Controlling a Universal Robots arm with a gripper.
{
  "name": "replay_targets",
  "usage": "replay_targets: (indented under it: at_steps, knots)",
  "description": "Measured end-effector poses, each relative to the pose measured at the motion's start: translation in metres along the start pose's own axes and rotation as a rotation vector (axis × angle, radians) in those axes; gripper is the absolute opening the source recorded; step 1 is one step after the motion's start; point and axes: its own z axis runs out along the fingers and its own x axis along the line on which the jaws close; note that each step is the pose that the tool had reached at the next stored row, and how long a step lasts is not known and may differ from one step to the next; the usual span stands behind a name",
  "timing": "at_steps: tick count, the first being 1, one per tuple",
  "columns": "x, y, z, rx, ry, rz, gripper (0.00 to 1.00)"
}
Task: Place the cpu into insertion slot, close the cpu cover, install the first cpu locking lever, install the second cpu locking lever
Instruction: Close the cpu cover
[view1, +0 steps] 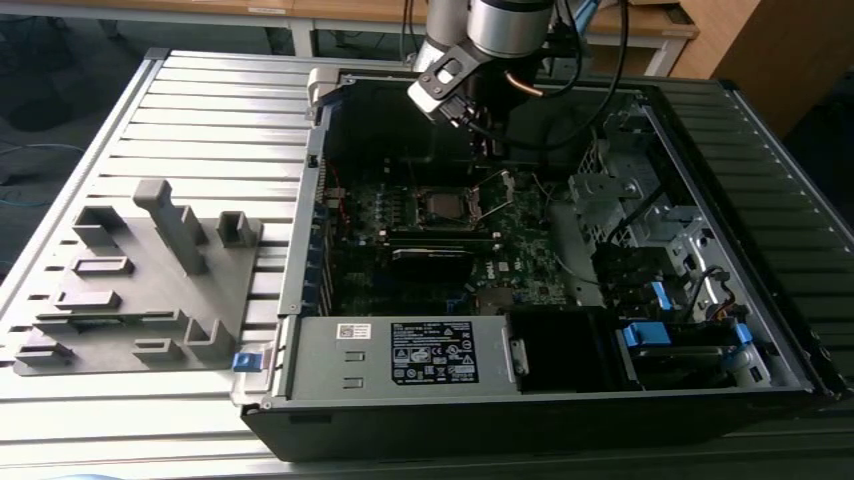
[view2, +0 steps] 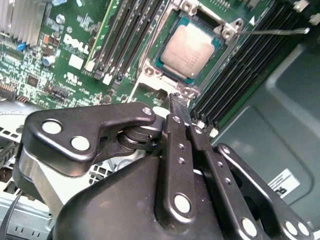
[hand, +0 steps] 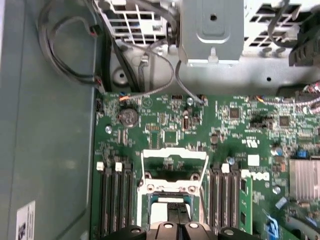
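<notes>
Grey slatted table (view1: 200, 110), wooden furniture (view1: 747, 45) behind.

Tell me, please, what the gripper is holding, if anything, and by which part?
Nothing seems held: in the second wrist view the gripper is shut with nothing in it, its tip near the rim of the insertion slot, where the cpu lies.

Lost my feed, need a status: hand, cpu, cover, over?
Hand shut, close to the slot's corner. Cpu seated in insertion slot. Cpu cover open. No obstruction seen.
</notes>
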Motion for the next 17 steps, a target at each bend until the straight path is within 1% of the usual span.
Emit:
replay_targets:
  at_steps: [3,8,9,17]
  knots:
    - [0.0000,0.0063,0.0002,0.0000,0.0000,0.000,0.11]
    - [0.0001,0.0154,0.0006,0.0001,0.0000,0.000,0.11]
    - [0.0001,0.0164,0.0007,0.0000,-0.0001,0.000,0.11]
    - [0.0001,0.0171,-0.0003,0.0000,0.0002,0.000,0.11]
